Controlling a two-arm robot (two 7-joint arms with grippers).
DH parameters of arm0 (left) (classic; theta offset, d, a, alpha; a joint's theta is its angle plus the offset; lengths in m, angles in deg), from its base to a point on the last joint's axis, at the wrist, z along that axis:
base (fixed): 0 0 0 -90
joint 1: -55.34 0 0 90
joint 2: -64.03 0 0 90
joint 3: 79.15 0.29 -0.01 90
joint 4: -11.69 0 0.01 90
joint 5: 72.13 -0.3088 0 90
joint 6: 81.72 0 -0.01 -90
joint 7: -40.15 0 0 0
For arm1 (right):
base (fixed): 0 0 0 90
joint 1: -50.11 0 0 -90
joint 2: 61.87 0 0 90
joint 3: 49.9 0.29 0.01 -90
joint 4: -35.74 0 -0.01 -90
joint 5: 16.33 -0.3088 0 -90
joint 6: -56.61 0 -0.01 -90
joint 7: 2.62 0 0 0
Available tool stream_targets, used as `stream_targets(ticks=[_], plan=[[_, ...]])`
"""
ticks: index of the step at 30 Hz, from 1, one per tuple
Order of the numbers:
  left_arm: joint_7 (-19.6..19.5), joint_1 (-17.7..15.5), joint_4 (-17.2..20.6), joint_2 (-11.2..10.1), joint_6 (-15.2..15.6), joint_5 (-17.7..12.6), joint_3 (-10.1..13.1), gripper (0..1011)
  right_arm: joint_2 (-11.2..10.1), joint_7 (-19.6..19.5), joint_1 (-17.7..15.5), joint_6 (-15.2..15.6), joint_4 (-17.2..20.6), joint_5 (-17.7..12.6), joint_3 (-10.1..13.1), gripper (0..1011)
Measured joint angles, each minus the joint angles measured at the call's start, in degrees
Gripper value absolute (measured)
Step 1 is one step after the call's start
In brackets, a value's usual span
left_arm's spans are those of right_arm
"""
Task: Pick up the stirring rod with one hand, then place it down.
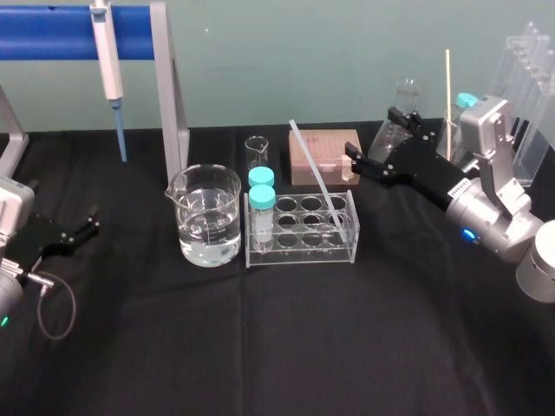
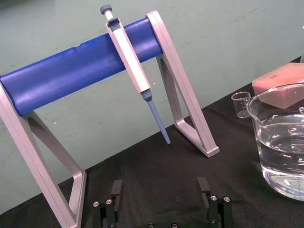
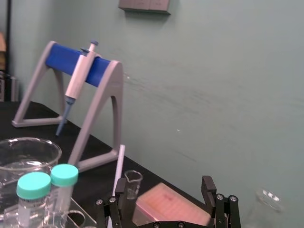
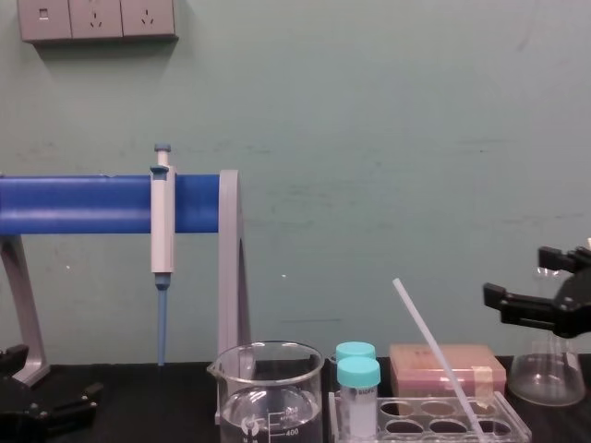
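Black tabletop (image 1: pixel 260 347), green wall (image 1: pixel 347 69). Head view: the thin translucent white stirring rod (image 1: pixel 316 178) leans in a clear plastic rack (image 1: pixel 302 253) near the wide-spread right gripper (image 1: pixel 375 140); the left gripper (image 1: pixel 87 224), also spread, sits well apart. Chest view: its top tilts away from the right gripper.

The stirring rod (image 1: pixel 316 178) is translucent white; the counter (image 1: pixel 277 347) is black. Both vial caps (image 1: pixel 262 198) are teal, the pipette stand bar (image 1: pixel 52 33) is blue, and the box (image 1: pixel 321 156) is pink.
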Motion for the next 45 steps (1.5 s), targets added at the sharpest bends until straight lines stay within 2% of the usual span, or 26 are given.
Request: stream_targets(ticks=[12,13,15,25,35,45], plan=[[0.0,0.0,0.0,0.0,0.0,0.0,0.0,1000,3.6,10.0,7.0,-0.5,-8.1,-1.9,-1.2,1000],[0.0,0.0,0.0,0.0,0.0,0.0,0.0,1000,4.3,11.9,8.2,-0.3,-10.0,-2.3,-1.3,1000],[0.0,0.0,0.0,0.0,0.0,0.0,0.0,1000,4.6,12.5,8.7,-0.2,-10.7,-2.5,-1.4,1000],[0.0,0.0,0.0,0.0,0.0,0.0,0.0,1000,8.4,19.4,14.3,1.1,-20.3,-3.5,-1.7,1000],[0.0,0.0,0.0,0.0,0.0,0.0,0.0,1000,11.4,24.3,17.8,1.4,-27.1,-3.7,-1.7,1000],[0.0,0.0,0.0,0.0,0.0,0.0,0.0,1000,13.7,27.5,20.0,1.7,-32.9,-3.8,-1.2,1000]])
